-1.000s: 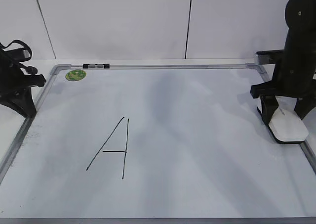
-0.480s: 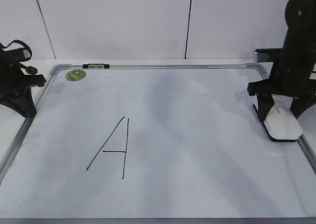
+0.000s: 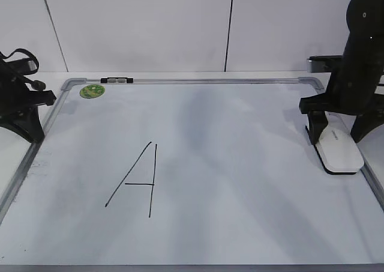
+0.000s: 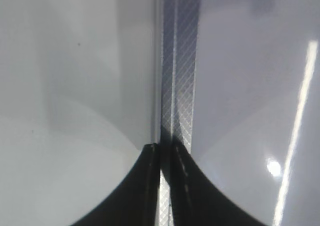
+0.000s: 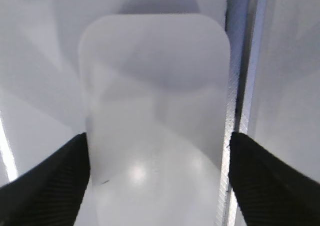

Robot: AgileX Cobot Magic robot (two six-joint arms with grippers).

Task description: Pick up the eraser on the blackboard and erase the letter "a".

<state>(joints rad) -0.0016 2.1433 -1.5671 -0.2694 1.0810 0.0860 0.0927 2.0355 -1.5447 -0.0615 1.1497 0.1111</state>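
The white eraser (image 3: 339,153) lies on the blackboard (image 3: 240,164) at its right edge, next to the frame. My right gripper (image 3: 336,139) stands over it with a finger on each long side and is open. In the right wrist view the eraser (image 5: 155,111) fills the span between my fingers (image 5: 60,181), with the gripper (image 5: 157,186) centred on it. My left gripper (image 3: 31,134) is shut and empty over the board's left frame (image 4: 177,86), as the left wrist view (image 4: 165,148) shows. No small letter "a" shows on the board.
A large capital "A" (image 3: 135,179) is drawn left of the middle. A round green sticker (image 3: 92,90) sits in the far left corner, and a small black and grey clip (image 3: 116,80) lies on the far frame. A white wall stands behind.
My right gripper has moved a little to the left and away from the camera along the right edge. The eraser moved and turned with it. The left arm has not moved.
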